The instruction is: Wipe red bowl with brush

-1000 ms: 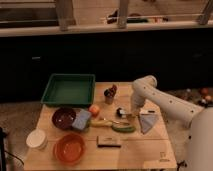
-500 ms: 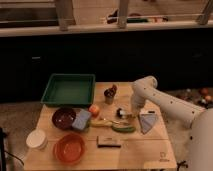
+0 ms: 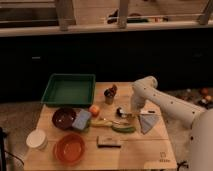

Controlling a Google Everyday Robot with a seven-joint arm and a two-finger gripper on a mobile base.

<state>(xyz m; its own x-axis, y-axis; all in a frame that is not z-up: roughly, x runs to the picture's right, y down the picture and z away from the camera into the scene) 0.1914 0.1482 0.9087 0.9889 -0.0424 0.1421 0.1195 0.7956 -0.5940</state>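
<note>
Hand (image 3: 131,111) low over table, just right of brush (image 3: 120,112) head; grip state cannot tell

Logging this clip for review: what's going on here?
The robot's arm reaches down over the table, its gripper low at the brush, beside the grey cloth. No wiping yet: the dark red bowl and the orange bowl sit apart at the left.
</note>
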